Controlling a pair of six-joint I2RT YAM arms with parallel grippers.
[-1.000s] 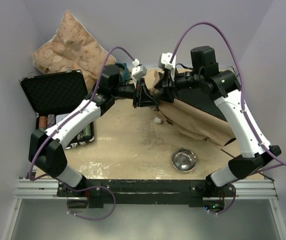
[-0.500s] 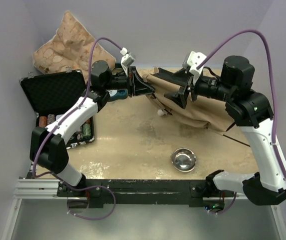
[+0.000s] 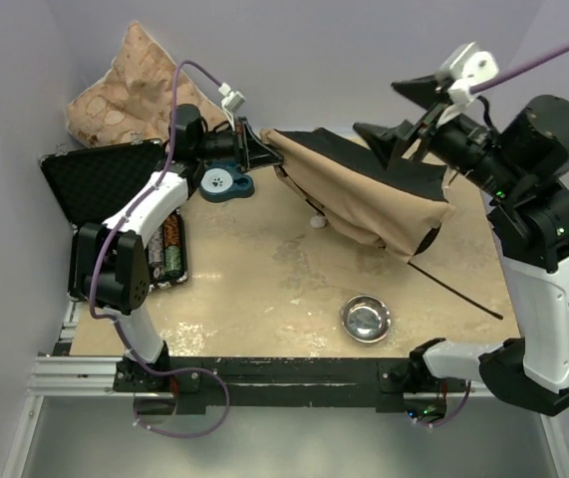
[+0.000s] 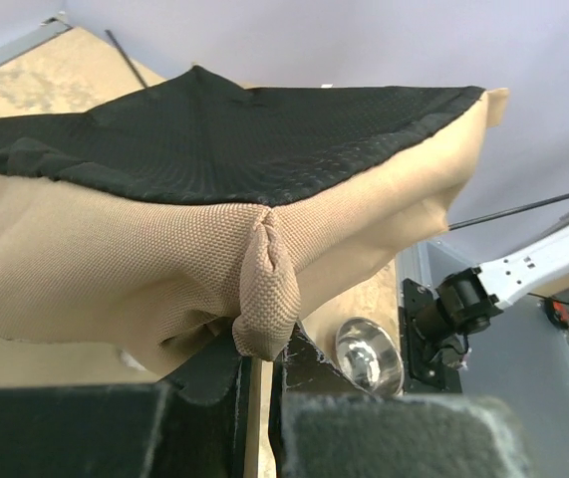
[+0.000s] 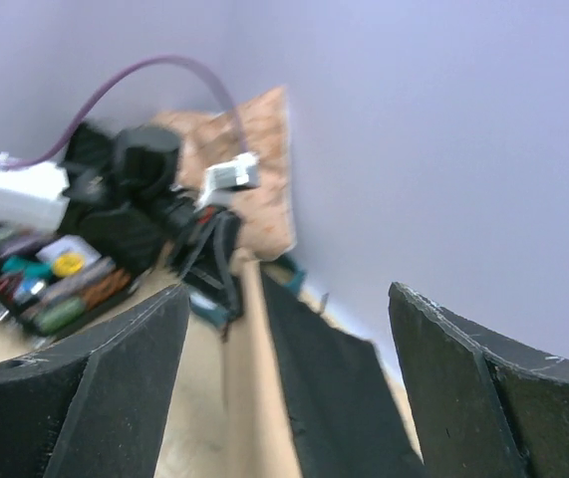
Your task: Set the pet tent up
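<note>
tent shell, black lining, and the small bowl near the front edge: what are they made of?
The pet tent outer: tan coarse woven cloth, matte, weave grid visible. Its black lining: finer mesh-like knit, probably synthetic. The bowl: likely polished steel, given mirror-like reflections.

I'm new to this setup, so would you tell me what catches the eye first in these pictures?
The pet tent, tan with black lining, hangs spread above the far side of the table, one corner pinched in the left gripper. The right gripper is raised over its other end, jaws wide open. A small steel bowl sits alone near the front edge.
</note>
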